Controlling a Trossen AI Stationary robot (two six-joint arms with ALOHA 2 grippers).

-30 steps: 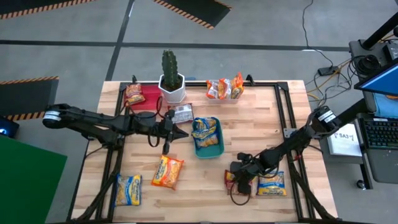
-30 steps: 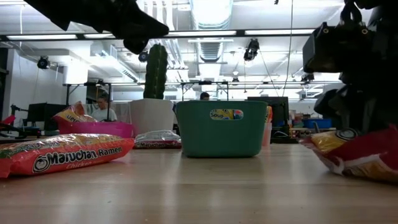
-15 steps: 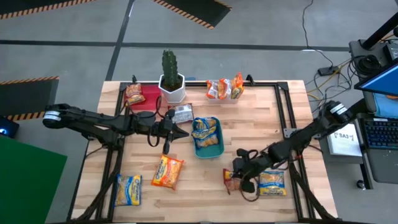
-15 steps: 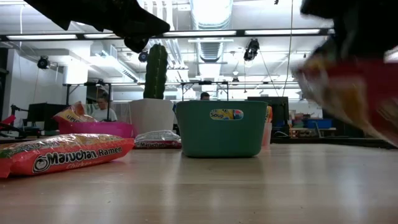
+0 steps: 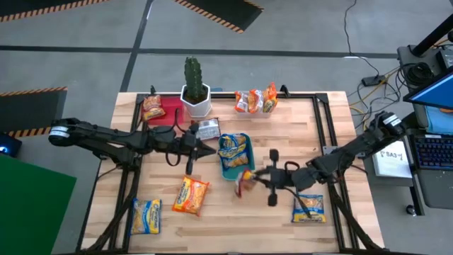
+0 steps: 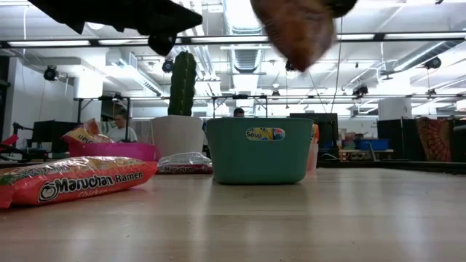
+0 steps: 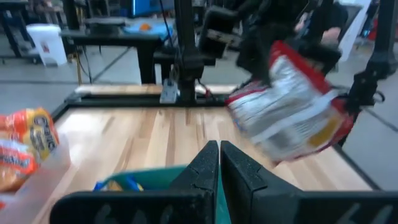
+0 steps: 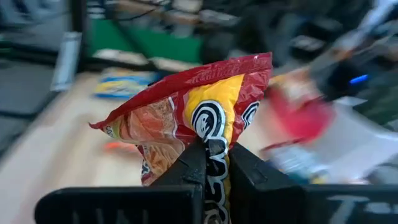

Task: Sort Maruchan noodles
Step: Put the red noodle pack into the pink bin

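Note:
My right gripper (image 5: 256,177) is shut on an orange-red Maruchan packet (image 5: 245,181), held in the air just near of the green tray (image 5: 236,170). That tray holds yellow-blue packets (image 5: 234,149). My left gripper (image 5: 210,151) is shut and hovers empty at the tray's left side. Flat on the table lie an orange packet (image 5: 191,195) and two yellow-blue ones (image 5: 146,216), (image 5: 309,208). The pink tray (image 5: 170,113) holds an orange packet (image 5: 152,106), and a white-red one (image 5: 207,129) lies flat on the table. More packets (image 5: 255,100) sit at the far edge. My right gripper pinches the orange-red packet between its two fingers (image 8: 198,163) at the middle of one edge (image 8: 211,144), coming from the table's right. The packet sticks out ahead of the fingers, lifted clear of the table, and shows blurred high up in the low view (image 6: 298,29).
The cactus in its white pot (image 5: 195,88) stands at the far edge between the pink tray and the far packets. Bare wood lies between the green tray and the table's right edge, and along the near edge between the packets.
My right gripper has lifted the orange-red packet off the table's near right part, beside the yellow-blue packet, and carried it up and left toward the green tray. The yellow-blue packet stayed where it was.

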